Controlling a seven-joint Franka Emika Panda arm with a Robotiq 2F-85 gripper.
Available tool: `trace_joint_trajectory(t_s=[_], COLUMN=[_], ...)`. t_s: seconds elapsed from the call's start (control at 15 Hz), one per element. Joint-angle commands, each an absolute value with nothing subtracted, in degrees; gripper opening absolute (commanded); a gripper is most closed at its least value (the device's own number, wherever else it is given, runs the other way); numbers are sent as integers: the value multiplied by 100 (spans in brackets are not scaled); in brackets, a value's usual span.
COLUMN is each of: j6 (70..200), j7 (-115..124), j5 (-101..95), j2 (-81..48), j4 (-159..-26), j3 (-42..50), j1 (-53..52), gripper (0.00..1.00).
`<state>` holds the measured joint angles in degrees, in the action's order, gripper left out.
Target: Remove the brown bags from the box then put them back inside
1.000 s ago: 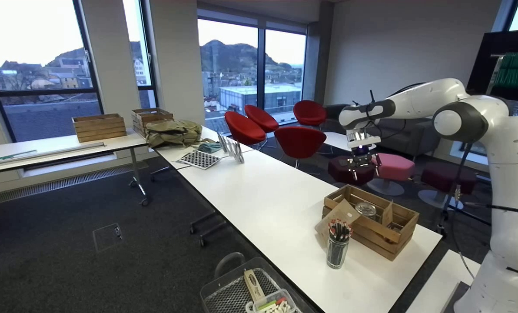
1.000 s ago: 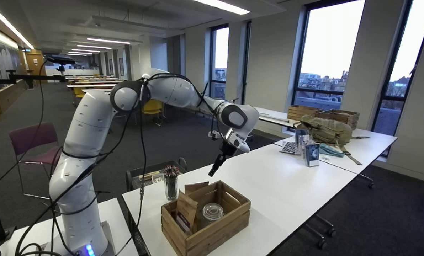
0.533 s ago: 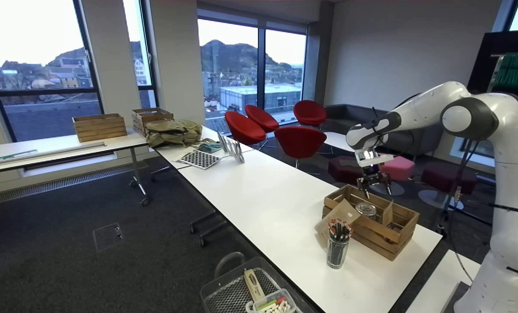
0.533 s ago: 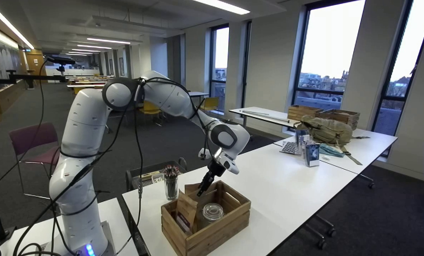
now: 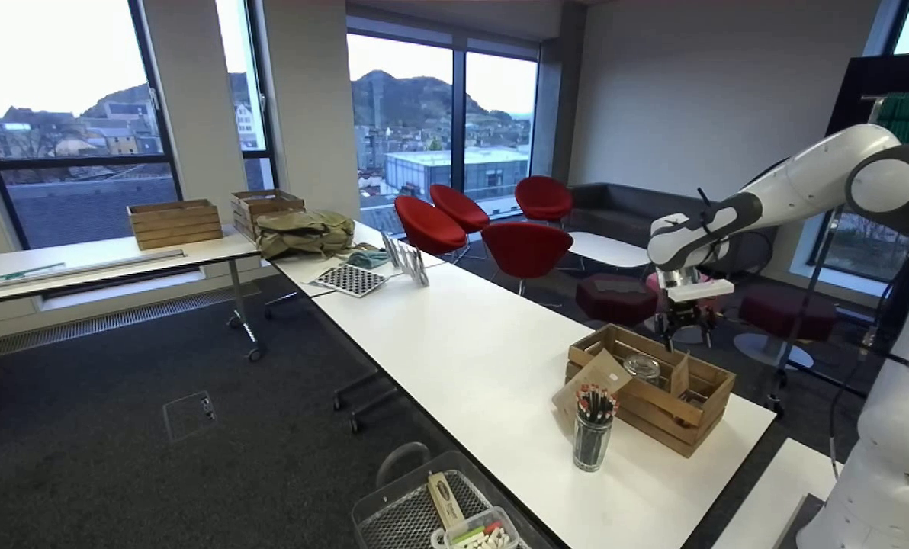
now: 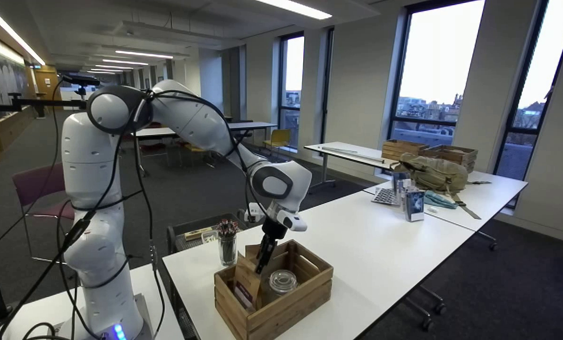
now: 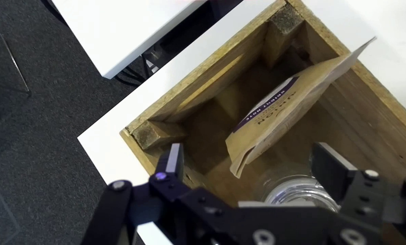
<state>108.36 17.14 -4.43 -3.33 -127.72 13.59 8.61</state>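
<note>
The hand (image 7: 250, 156) hangs over the wooden box (image 6: 291, 309), its fingers (image 7: 330, 172) spread apart. One brown bag (image 7: 281, 110) stands tilted inside the box, where a glass jar (image 6: 283, 282) also sits. A second brown bag (image 5: 601, 371) leans against the box's outer wall. Near the box, a glass of pencils (image 5: 591, 442) stands on the white surface (image 5: 470, 358).

arched white arm (image 6: 191, 114), pincer (image 7: 248, 156) angled downward (fingers (image 7: 173, 158) wide apart)
</note>
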Motion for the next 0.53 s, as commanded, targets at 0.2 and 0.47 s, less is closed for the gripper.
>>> trace_joint_trajectory(t_s=[0.2, 0.47], j6=[10738, 10842], j7=[2948, 3653], j5=[263, 866], j2=[204, 152], j4=[-13187, -13167], j3=[1315, 1374], j1=[1030, 1110], gripper=[100, 100])
